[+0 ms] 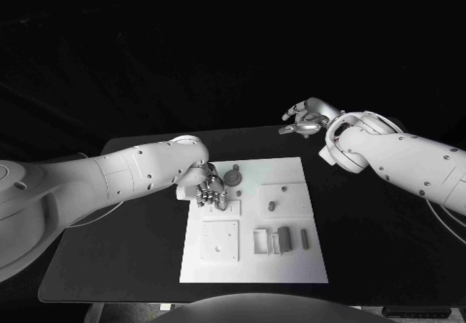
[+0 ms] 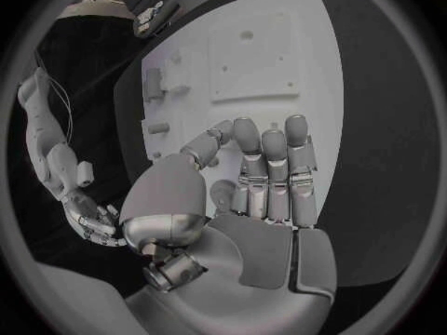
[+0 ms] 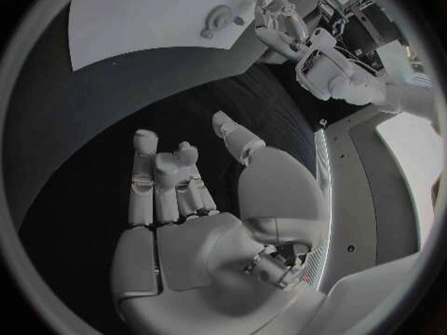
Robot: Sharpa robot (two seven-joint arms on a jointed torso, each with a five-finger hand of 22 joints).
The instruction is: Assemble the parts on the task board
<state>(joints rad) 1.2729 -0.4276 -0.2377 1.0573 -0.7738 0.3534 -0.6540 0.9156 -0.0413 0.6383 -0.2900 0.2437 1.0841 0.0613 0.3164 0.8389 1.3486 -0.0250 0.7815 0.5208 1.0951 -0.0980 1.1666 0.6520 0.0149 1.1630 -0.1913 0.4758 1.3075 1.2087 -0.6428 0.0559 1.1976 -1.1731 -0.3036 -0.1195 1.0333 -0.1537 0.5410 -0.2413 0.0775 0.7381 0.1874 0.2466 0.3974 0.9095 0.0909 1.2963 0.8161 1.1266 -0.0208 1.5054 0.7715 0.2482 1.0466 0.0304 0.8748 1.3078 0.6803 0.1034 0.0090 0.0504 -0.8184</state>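
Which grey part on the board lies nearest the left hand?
The round disc-shaped part beside the left hand, at the task board's far end; the other, oblong parts lie further off.

A black table [image 1: 136, 202] was seen in the head view, with its surface bare at the 9 o'clock and 3 o'clock sides. A white task board [image 1: 248, 266] was laid flat on it, near the middle, its long side running from 12 o'clock to 6 o'clock. The board's far edge was set well back from the table's 12 o'clock edge, while its near edge was placed close to the 6 o'clock edge. Dark table surface was left showing all around the board. In the left wrist view the same board [image 2: 312, 45] was seen lying flat against the black table [image 2: 382, 149].
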